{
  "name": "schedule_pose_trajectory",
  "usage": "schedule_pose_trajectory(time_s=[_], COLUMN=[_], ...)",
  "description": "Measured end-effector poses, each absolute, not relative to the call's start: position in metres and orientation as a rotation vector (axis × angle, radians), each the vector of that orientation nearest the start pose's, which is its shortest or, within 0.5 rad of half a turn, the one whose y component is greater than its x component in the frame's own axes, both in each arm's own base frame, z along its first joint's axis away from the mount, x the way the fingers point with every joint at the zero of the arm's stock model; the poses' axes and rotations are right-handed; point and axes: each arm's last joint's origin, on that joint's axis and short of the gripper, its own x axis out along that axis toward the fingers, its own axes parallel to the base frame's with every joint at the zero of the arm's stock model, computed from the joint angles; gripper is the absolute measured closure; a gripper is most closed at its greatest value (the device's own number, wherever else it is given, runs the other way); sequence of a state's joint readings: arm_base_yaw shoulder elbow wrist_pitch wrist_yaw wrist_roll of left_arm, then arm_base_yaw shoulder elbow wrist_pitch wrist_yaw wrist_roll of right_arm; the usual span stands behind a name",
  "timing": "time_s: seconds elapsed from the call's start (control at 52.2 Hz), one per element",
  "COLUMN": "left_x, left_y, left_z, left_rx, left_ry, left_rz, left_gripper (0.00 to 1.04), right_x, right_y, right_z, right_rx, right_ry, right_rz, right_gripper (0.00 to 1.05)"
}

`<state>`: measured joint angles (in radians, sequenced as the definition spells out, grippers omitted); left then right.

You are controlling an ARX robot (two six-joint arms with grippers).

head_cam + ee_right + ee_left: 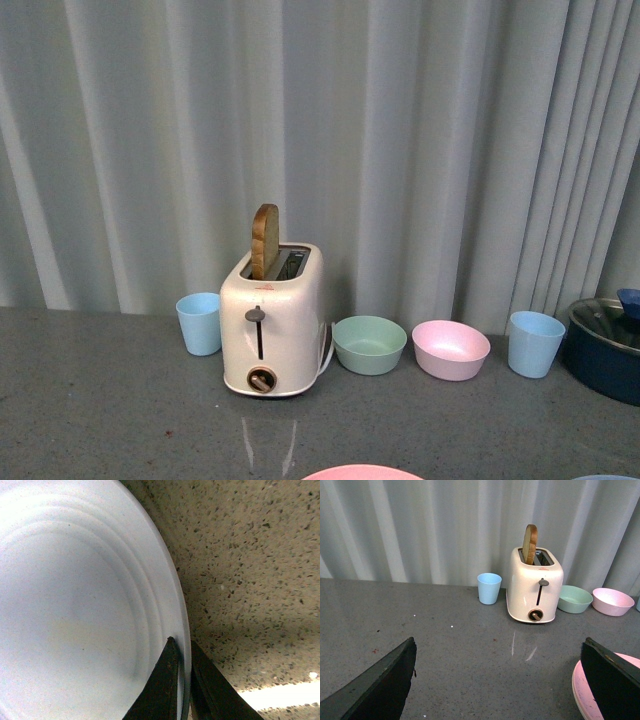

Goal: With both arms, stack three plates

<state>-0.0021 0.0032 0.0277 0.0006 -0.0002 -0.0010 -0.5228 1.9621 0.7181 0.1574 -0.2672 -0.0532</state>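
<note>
In the right wrist view the light blue plate (75, 605) fills most of the picture, and my right gripper (183, 647) is shut on its rim, one dark finger (162, 690) over the inside and the other under the edge. A sliver of that plate (605, 477) shows at the front view's bottom right. The pink plate (584, 692) lies on the grey counter, partly behind one finger (612, 680) of my left gripper (497, 680). That gripper is open and wide, with bare counter between its fingers. The pink plate's far rim (362, 472) peeks in at the front view's bottom edge.
A cream toaster (273, 320) with a slice of bread stands at the back by the curtain. Beside it are a light blue cup (200, 322), a green bowl (369, 344), a pink bowl (450, 349), another blue cup (535, 343) and a dark lidded pot (608, 348).
</note>
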Motion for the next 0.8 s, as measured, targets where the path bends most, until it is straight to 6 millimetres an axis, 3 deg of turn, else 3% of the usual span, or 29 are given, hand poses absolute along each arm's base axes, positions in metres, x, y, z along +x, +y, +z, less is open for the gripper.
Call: schedule_pose_trajectory(time_s=[0.211, 0.344, 0.478, 0.574, 0.804], left_x=[0.096, 0.096, 0.096, 0.096, 0.096], left_y=[0.0, 0.0, 0.0, 0.0, 0.0], left_z=[0.173, 0.173, 0.173, 0.173, 0.173], left_rx=[-0.001, -0.001, -0.001, -0.001, -0.001], left_ry=[-0.025, -0.025, -0.025, -0.025, -0.025], left_rz=[-0.002, -0.002, -0.002, -0.002, -0.002], left_gripper=[0.07, 0.07, 0.07, 0.07, 0.07], right_x=[0.267, 0.277, 0.288, 0.298, 0.307], right_y=[-0.152, -0.146, -0.117, -0.081, -0.005], right_z=[0.088, 0.134, 0.162, 0.177, 0.173], right_rx=[0.265, 0.162, 0.124, 0.127, 0.197], right_ry=[0.931, 0.803, 0.692, 0.604, 0.571], right_rz=[-0.282, -0.304, -0.223, -0.114, 0.109], right_gripper=[1.01, 1.01, 1.01, 1.01, 1.01])
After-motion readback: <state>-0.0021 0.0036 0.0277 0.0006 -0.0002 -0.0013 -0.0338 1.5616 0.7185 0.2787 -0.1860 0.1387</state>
